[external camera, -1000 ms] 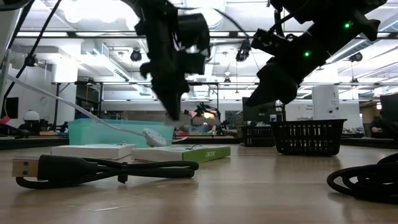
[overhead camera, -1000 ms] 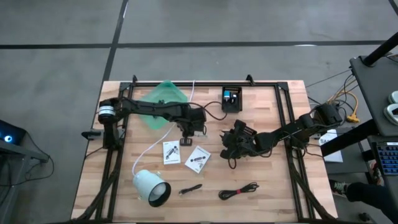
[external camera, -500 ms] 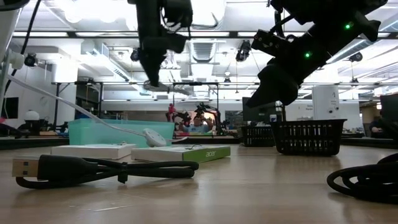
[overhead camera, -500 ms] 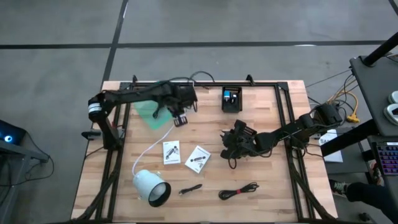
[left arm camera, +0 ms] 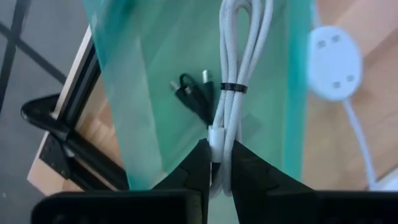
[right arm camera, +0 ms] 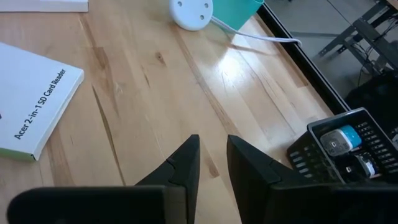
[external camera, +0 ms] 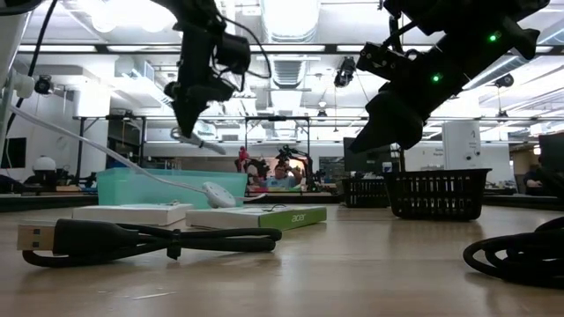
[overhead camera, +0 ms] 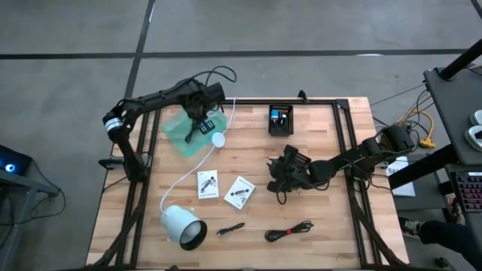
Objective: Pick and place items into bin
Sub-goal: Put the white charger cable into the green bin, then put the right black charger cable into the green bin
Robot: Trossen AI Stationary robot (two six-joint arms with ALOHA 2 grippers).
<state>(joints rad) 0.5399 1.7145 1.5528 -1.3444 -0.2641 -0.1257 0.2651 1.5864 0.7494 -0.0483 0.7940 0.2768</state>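
On the wooden tabletop (overhead camera: 316, 218), the largest object is a white lamp (overhead camera: 183, 226) lying on its side near the front left corner. A long white cord (overhead camera: 181, 178) runs from it toward the rear and passes through a round white disc (overhead camera: 218, 139).

At the rear left stands a teal bin (overhead camera: 175, 129). The left gripper (overhead camera: 205, 120) is over this bin, its fingers (left arm camera: 202, 165) pinching a bundled white cable (left arm camera: 239, 68) that hangs above the bin's interior. A small black cable (left arm camera: 191, 96) already lies inside.

At rear centre sits a black basket (overhead camera: 281, 120) holding small items.

The right gripper (overhead camera: 277, 176) hovers over the middle of the tabletop, right of the two boxes, with its fingers (right arm camera: 180, 165) nearly together, a narrow gap between them, holding nothing.

Two white boxes (overhead camera: 223, 188) lie flat side by side at centre, well apart from the bin. Nearer the front edge lies a black coiled cable (overhead camera: 288, 232), and to its left a short black USB cable, both untouched.
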